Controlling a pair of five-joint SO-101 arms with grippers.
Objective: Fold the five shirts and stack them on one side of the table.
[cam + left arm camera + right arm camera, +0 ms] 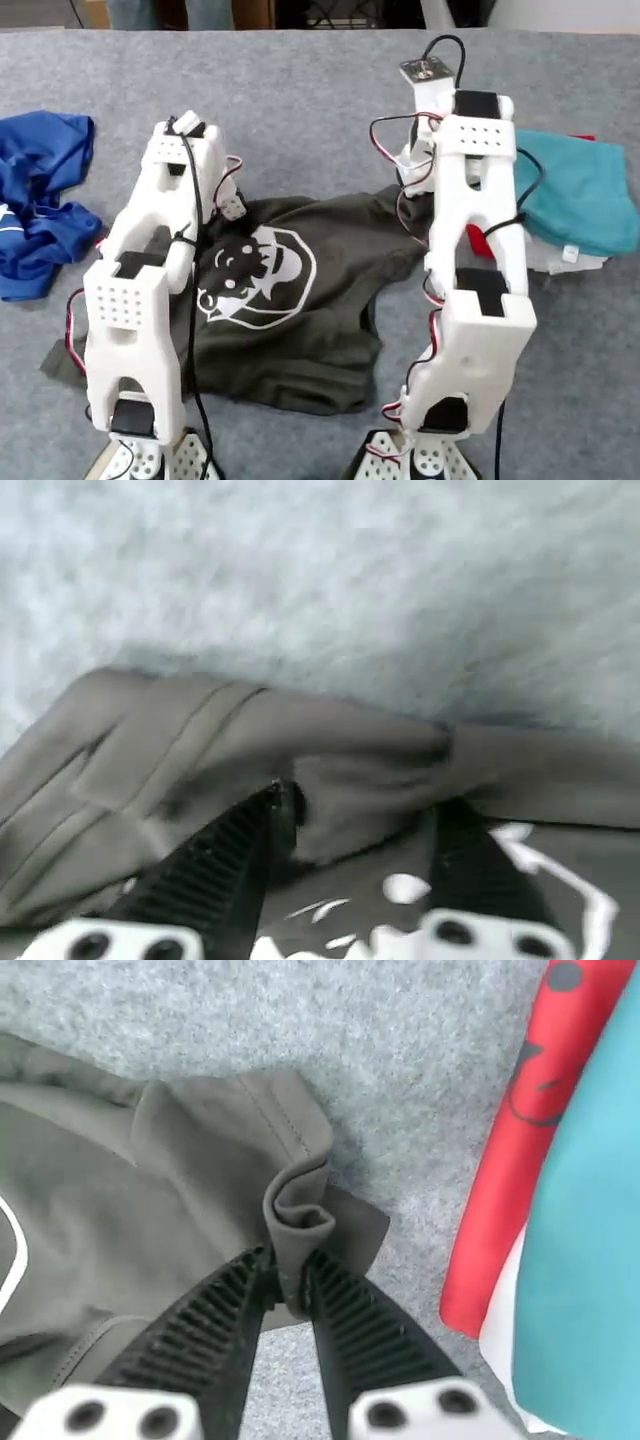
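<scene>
Right pincer (288, 1262), olive shirt (150, 1180), probable stack (585, 1210)

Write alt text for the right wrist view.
The right hand pinches a raised fold of the dark shirt on the grey table covering. A red shirt and a teal shirt lie close beside it.

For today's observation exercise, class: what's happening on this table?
The dark shirt lies spread out in the middle. The right gripper pinches a fold at its edge; the left gripper sits open around a bunched fold. A blue shirt lies crumpled at one side; a teal shirt tops a pile at the other.
</scene>
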